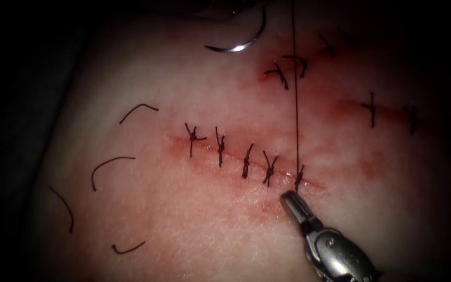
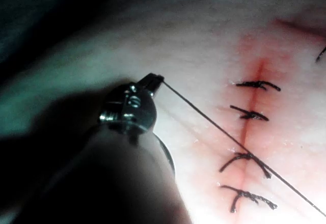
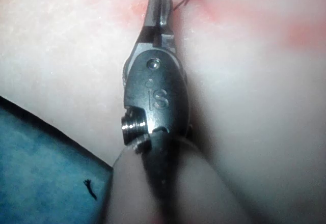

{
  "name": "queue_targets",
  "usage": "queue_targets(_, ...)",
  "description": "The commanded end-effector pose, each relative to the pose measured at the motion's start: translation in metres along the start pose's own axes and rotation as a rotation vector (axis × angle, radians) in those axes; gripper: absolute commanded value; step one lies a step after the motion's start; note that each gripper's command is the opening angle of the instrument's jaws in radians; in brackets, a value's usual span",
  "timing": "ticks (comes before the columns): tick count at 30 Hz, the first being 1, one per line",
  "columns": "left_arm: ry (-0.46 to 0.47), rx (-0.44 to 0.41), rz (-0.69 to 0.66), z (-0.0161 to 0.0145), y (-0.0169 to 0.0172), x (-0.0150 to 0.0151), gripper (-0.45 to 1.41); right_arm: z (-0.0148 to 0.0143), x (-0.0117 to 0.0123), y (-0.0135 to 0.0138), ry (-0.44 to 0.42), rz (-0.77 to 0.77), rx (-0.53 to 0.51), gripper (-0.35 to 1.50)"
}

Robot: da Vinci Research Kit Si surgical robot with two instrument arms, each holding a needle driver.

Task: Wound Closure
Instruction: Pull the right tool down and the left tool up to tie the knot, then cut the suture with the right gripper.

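Knot-tying stage, judged: left tool [image 2: 157,80] clenched on taut thread [image 1: 296,104], right tool [image 1: 289,199] closed beside the newest stitch [image 1: 299,177], needle [image 1: 241,44] hanging by the left tool; tension must hold.

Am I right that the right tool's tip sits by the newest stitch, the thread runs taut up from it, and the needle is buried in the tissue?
Not quite. The needle is not buried: the endoscope view shows part of its curve hanging free off the tissue, above the cut. The rest holds: the right tool is at the newest stitch, and the thread runs taut upward, held by the left tool.
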Motion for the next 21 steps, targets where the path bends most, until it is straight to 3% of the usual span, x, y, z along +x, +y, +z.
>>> queue_targets(1,0.003,0.007,-0.002,0.001,-0.0006,0.0,-0.45,-0.0002,-0.0011,-0.0008,0.0,0.001,0.004,-0.35)
queue_targets(12,0.021,0.056,-0.013,0.0042,-0.0046,-0.0008,-0.45,-0.0017,-0.0031,-0.002,-0.049,-0.045,0.012,-0.35)
queue_targets(18,0.033,0.029,-0.01,0.0043,-0.0038,-0.0018,-0.45,-0.0018,-0.0035,-0.002,-0.058,-0.054,0.016,-0.35)
queue_targets(20,0.01,-0.028,0.003,0.0022,-0.0018,-0.0022,-0.45,-0.0017,-0.0029,-0.0016,-0.013,-0.005,0.058,-0.35)
queue_targets(21,0.001,-0.048,0.006,0.0014,-0.0012,-0.0022,-0.45,-0.0017,-0.0026,-0.0015,-0.007,0.009,0.078,-0.25)
